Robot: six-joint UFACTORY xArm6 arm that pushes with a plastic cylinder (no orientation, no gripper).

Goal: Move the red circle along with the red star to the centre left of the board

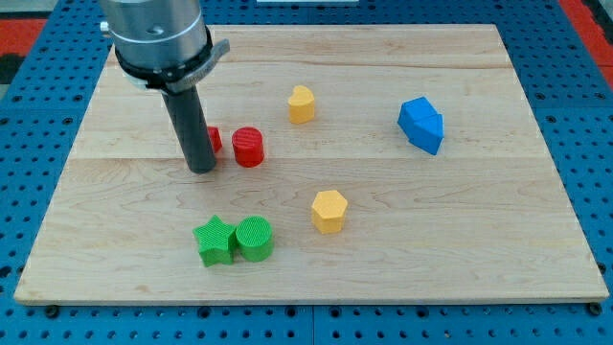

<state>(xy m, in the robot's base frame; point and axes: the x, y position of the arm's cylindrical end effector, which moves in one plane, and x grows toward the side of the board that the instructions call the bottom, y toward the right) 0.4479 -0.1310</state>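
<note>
Nearest the view's bottom sit the green star [214, 241] and green circle [255, 238], touching, with a yellow hexagon [329, 211] at their two o'clock. Beyond them my tip [202, 169] rests on the board [115, 249], a bare rod with no pincer to spread or press; the red star [214, 140] is half hidden just behind the rod, and the red circle [248, 147] stands at the tip's two o'clock, close by. Both reds appear already near centre left, so I judge a short push toward nine o'clock remains; farther off stand a yellow block [302, 103] and, well apart at three o'clock, a blue block [421, 125].
</note>
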